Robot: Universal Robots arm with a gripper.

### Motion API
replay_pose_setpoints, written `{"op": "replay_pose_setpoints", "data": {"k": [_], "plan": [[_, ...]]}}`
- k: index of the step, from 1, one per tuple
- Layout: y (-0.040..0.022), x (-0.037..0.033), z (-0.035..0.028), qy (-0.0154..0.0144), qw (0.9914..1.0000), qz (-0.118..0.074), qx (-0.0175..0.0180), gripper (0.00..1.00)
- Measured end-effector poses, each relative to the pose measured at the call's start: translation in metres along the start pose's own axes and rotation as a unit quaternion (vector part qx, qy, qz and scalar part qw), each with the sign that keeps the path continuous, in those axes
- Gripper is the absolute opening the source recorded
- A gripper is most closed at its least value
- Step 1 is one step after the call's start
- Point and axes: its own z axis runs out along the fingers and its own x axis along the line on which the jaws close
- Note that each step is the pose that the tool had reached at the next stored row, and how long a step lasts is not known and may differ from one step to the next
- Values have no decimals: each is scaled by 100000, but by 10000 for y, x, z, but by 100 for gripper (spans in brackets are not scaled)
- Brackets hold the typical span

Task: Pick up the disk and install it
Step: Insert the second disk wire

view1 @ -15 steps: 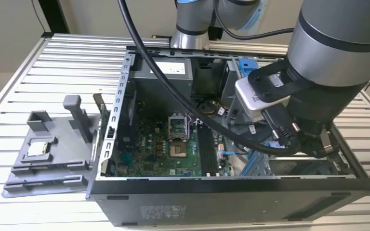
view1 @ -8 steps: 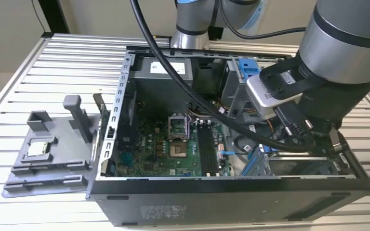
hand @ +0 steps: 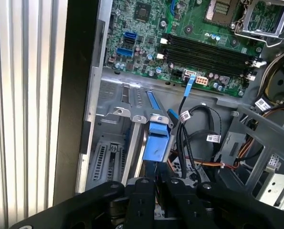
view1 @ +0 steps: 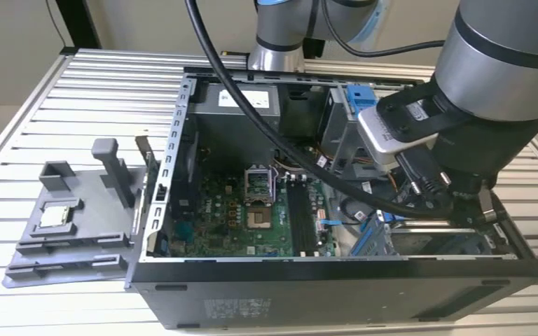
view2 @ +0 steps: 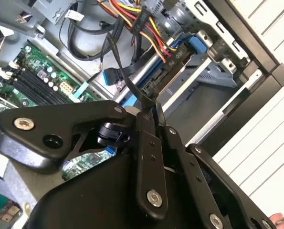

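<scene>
Metal slats of the tabletop (view1: 26, 126) run out wide around an open computer case (view1: 344, 280) in the exterior view, its side panel off and the green motherboard (view1: 250, 210) exposed. The arm (view1: 503, 63) reaches down into the case's corner at the exterior view's right, close against the case's black rim there, with thick black cables (view1: 279, 133) looping across the opening. On the exterior view's left a grey plastic fixture (view1: 73, 224) lies on the slats, right up against the case.

In the second wrist view the gripper (view2: 149, 117) hangs just over the drive bay, its jaws drawn close together with hardly a gap between them. Whether they pinch anything I cannot tell. Just beyond them the disk (view2: 151, 71) sits slanted in the metal cage, silver with blue frame along its edges, a bundle of coloured wires (view2: 142, 24) plugged at its end. The case's black wall runs close beside the cage.

In the first wrist view the blue tab of the disk's frame (hand: 156, 143) stands right ahead of the jaws, slotted among the grey bay rails (hand: 118, 114), with black cables (hand: 189, 124) crowding one side and the case wall hemming the other.
</scene>
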Motion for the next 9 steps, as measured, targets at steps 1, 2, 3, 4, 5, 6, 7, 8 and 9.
{"op": "replay_pose_setpoints", "data": {"k": [1, 2, 3, 4, 5, 6, 7, 8, 9], "plan": [[0, 0, 0, 208, 99997, 741, 54, 0], [0, 0, 0, 412, 99988, 1520, 112, 0], [0, 0, 1, 571, 99976, 2127, 158, 0], [0, 0, 2, 722, 99961, 2698, 198, 0], [1, 0, 3, 882, 99942, 3295, 245, 0], [2, 0, 5, 948, 99927, 3685, 250, 0], [2, 1, 5, 940, 99915, 4015, 164, 0], [1, 0, 3, 844, 99904, 4296, -89, 0], [2, 0, 3, 731, 99891, 4584, -463, 0]]}}
